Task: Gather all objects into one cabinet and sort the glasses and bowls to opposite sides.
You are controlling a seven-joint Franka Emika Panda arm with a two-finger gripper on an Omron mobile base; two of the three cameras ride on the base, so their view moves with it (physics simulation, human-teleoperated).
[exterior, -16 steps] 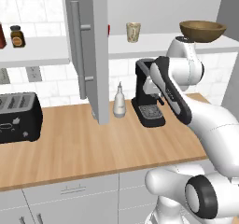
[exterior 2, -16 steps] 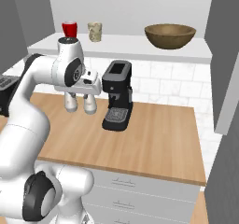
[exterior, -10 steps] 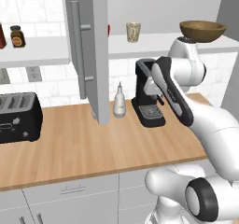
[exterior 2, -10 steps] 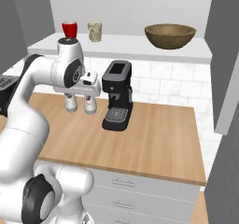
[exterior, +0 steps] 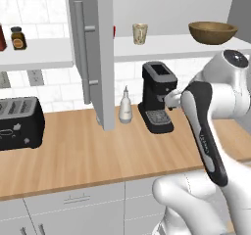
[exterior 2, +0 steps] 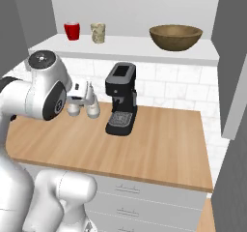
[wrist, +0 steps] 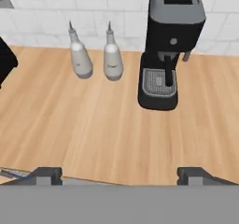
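In the open wall cabinet, a red cup [exterior 2: 72,31] and a pale beige cup [exterior 2: 98,33] stand side by side at the left of the white shelf [exterior 2: 125,48]. A wide brown wooden bowl [exterior 2: 175,36] sits at the shelf's right end. In the left base view the beige cup [exterior: 139,33] and the bowl [exterior: 212,32] show, and the red cup [exterior: 114,31] peeks from behind the grey door [exterior: 95,53]. My gripper [wrist: 119,175] hangs open and empty above the counter, below the shelf, facing the coffee machine [wrist: 167,45].
Two white pear-shaped bottles [wrist: 95,57] stand left of the black coffee machine [exterior 2: 120,99] on the wooden counter [exterior 2: 159,144]. A black toaster [exterior: 19,122] sits far left. Spice jars [exterior: 18,37] stand on the neighbouring shelf. The door's bar handle [exterior: 82,58] juts out.
The arm has drawn back a little from the wall toward the base, and the hand has sunk slightly. Cups, bowl and counter things have not moved.
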